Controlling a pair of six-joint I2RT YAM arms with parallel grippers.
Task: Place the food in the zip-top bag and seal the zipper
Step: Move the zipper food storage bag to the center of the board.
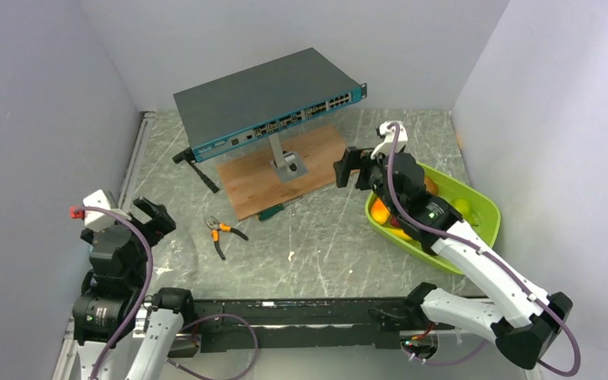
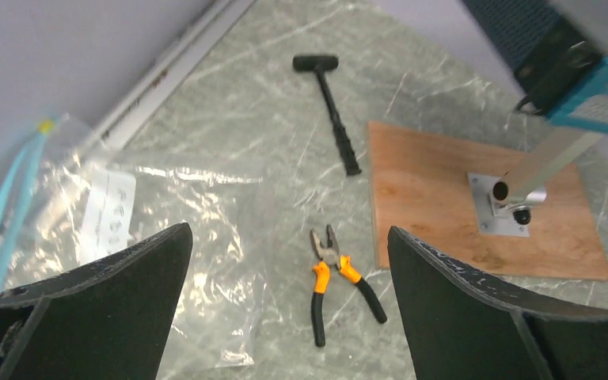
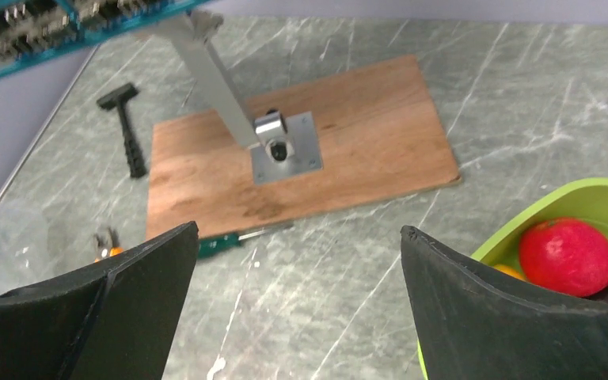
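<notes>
The food lies in a lime-green tray (image 1: pixel 487 226) at the right: a red apple (image 3: pixel 568 256), an orange piece (image 1: pixel 378 210) and a yellow-green piece (image 1: pixel 464 207) show. My right arm hides the rest. The right gripper (image 1: pixel 354 169) (image 3: pixel 299 229) hangs open and holds nothing, above bare table just left of the tray. The clear zip-top bag (image 2: pixel 142 229) lies flat at the far left by the wall, with its teal zipper (image 2: pixel 4 202) along the left edge. My left gripper (image 1: pixel 155 216) (image 2: pixel 289 231) is open and holds nothing, over the bag's right side.
A network switch (image 1: pixel 269 99) stands on a metal post fixed to a wooden board (image 1: pixel 281 174) at the back middle. Orange-handled pliers (image 2: pixel 336 281), a black hammer (image 2: pixel 332 107) and a green screwdriver (image 3: pixel 222 241) lie on the table. Walls close in on the left, back and right.
</notes>
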